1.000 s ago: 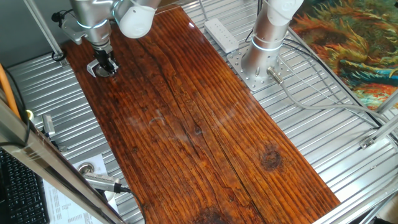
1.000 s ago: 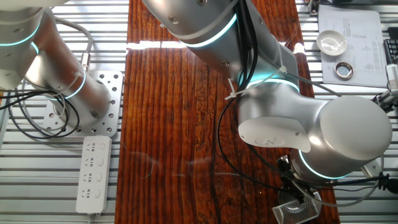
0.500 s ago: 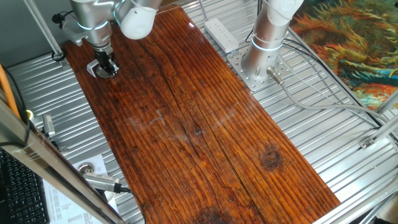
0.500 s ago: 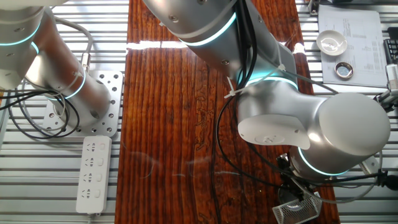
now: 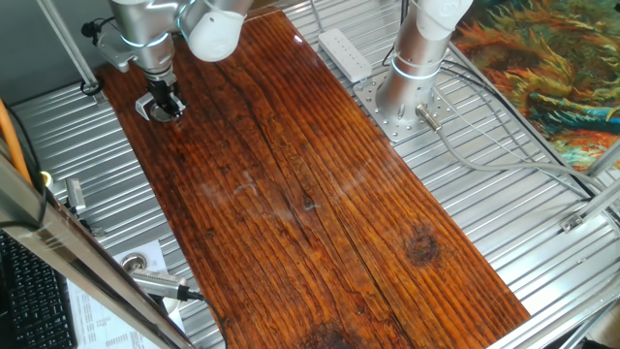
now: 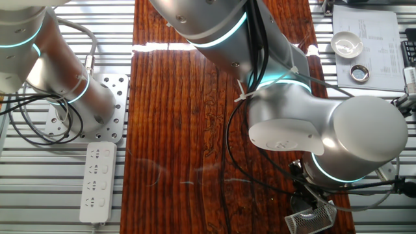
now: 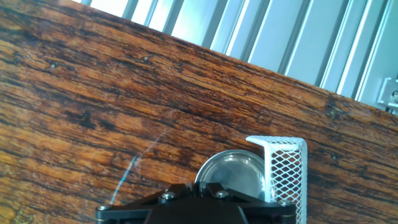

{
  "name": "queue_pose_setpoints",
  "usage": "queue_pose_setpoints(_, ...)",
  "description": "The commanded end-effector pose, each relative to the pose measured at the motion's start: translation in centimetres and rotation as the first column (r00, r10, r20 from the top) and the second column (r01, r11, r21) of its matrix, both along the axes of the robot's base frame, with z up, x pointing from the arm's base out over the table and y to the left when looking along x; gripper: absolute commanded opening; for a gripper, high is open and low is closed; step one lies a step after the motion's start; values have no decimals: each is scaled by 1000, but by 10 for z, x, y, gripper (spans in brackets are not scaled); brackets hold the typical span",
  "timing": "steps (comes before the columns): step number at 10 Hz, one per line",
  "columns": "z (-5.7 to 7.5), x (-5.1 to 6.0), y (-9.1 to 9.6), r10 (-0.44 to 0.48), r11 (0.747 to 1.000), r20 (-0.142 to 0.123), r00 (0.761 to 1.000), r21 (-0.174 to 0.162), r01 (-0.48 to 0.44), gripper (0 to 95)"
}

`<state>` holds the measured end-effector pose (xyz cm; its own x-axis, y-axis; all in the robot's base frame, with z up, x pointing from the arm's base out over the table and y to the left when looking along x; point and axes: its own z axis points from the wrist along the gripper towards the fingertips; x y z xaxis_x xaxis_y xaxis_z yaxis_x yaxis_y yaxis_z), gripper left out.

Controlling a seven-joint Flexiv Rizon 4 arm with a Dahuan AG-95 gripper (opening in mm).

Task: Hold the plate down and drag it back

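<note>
Arm: one silver robot arm reaches over the far left corner of the board in one fixed view; a second silver column base [image 5: 418, 58] stands bolted to the ribbed metal beside the board.
Gripper: one dark gripper [image 5: 167, 103], pointing straight down at the board corner; in the other fixed view it [image 6: 311, 203] is mostly hidden under the large wrist housing.
Gripper state: cannot tell; the hand view shows only the dark underside of the tool at the bottom edge, and the fingertips are not separately visible.
Plate: one plate [image 7: 233, 174], round, shiny rim and duller centre, lying flat on the wood directly below the tool, its near part covered by the tool body. In one fixed view it [image 5: 152, 110] shows as a bright patch at the fingers' foot.
Contact with plate: tool sits over it; whether it presses on it cannot be confirmed.
Mesh bracket: one white perforated bracket [image 7: 285, 169], bent over, just beside the plate on its right in the hand view, appearing to touch its rim; also seen below the wrist in the other fixed view [image 6: 309, 220].
Board: one dark red-brown wooden board [image 5: 310, 194], long grain, glossy.
Power strip: one white strip [image 6: 97, 181] on the metal surface, well apart from the plate.
Paper sheet: one [image 6: 364, 45], carrying one small white dish [image 6: 346, 44] and one metal ring [image 6: 359, 73].
</note>
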<state>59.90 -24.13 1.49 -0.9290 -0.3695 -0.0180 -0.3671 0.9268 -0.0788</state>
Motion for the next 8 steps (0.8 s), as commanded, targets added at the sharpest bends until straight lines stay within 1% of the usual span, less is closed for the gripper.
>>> queue_pose_setpoints(1, 0, 0, 2, 1, 1000, 1, 1000, -2, -1, 0)
queue_pose_setpoints(3, -1, 0, 4, 0, 1000, 0, 1000, 1, 0, 0)
queue_pose_setpoints(4, -1, -1, 6, -2, 1000, 1, 1000, -2, 2, 0)
queue_pose_setpoints(5, -1, -1, 6, 5, 1000, 0, 1000, -13, -5, 0)
queue_pose_setpoints(6, -1, -1, 6, 6, 1000, 0, 1000, -13, -6, 0)
queue_pose_setpoints(8, -1, -1, 7, 3, 1000, -3, 1000, 2, -3, 0)
